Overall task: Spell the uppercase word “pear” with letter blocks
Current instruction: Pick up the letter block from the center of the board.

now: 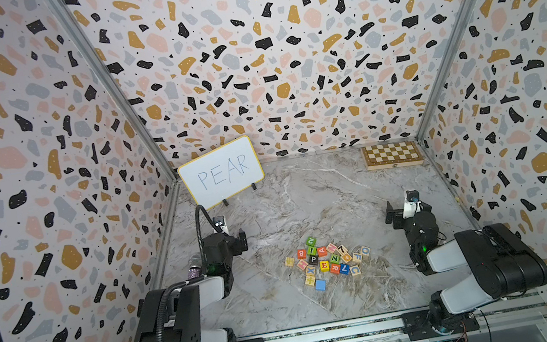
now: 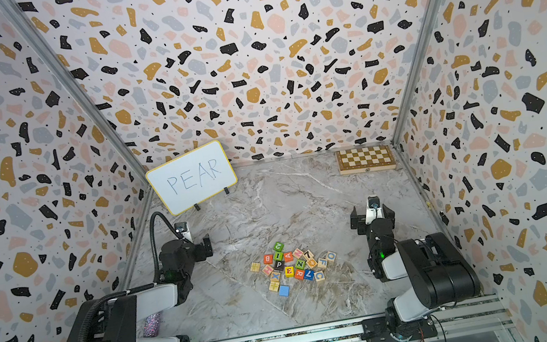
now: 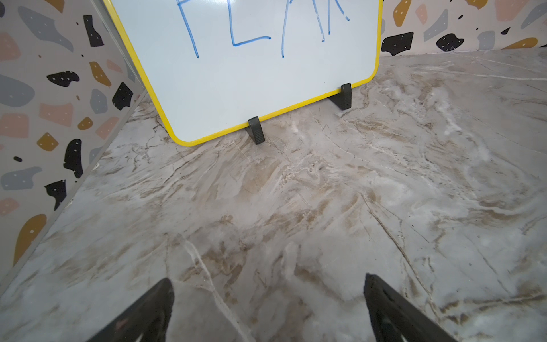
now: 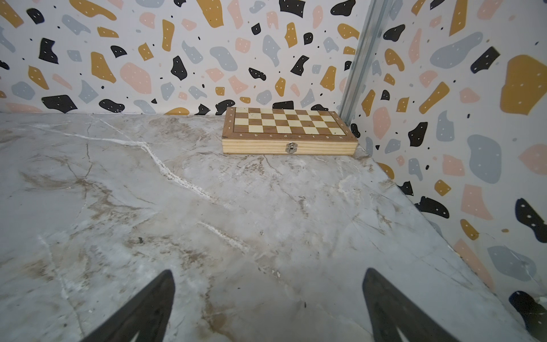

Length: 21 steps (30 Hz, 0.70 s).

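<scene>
The letter blocks [image 1: 333, 258] lie bunched on the tabletop [image 1: 307, 203], toward its front, between the left arm [image 1: 216, 253] and the right arm [image 1: 420, 226]. In the bunch, the A block [image 1: 321, 250] sits just behind and right of the P block [image 1: 313, 259]. The E block [image 1: 324, 265] sits just before and right of the P block, and the R block [image 1: 334, 268] is just right of the E block. A whiteboard [image 1: 221, 172] stands in the back left corner. A chessboard [image 1: 392, 155] lies flat in the back right corner.

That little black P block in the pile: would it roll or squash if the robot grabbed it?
The black P block looks like a wooden cube, so it is probably stiff and unlikely to squash. Its flat faces suggest it would slide, not roll. Since it is packed against the yellow E block and others, pushing it would likely shove its neighbours too.
</scene>
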{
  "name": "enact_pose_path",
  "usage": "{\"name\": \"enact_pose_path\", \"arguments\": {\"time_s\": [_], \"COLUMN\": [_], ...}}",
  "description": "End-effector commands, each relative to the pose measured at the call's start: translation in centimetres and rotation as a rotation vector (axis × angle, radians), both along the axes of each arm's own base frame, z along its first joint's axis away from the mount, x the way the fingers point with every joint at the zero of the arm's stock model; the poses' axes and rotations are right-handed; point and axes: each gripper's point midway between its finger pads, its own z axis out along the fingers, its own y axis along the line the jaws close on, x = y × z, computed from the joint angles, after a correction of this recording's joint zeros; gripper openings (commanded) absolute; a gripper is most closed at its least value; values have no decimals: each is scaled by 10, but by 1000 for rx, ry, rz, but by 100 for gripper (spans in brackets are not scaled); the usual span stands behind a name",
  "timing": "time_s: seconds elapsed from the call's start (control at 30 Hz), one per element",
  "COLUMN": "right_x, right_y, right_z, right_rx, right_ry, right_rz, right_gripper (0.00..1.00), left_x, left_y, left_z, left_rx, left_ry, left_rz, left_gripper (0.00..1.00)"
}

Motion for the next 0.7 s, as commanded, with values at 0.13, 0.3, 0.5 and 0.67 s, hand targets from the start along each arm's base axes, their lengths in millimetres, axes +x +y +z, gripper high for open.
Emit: {"name": "enact_pose_path", "arguments": {"time_s": [0.13, 0.3, 0.5, 0.67], "right_x": [2, -3, -14, -5], "right_y": [1, 1, -24, 94], "right_z": [11, 34, 81, 113], "right_rx": [4, -42, 466, 381], "right_ry": [-35, -59, 18, 110], "right_rz": [-3, -88, -387, 244], "right_gripper": [99, 99, 100, 91], "left_x": [9, -1, -22, -35], "left_y": [1, 2, -23, -81], "left_z": [17, 63, 162, 193], "left_rx": [-2, 23, -238, -259], "left_ry": [-60, -59, -237, -96], "left_rz": [-1, 34, -9, -182], "left_gripper": [99, 100, 99, 88]}}
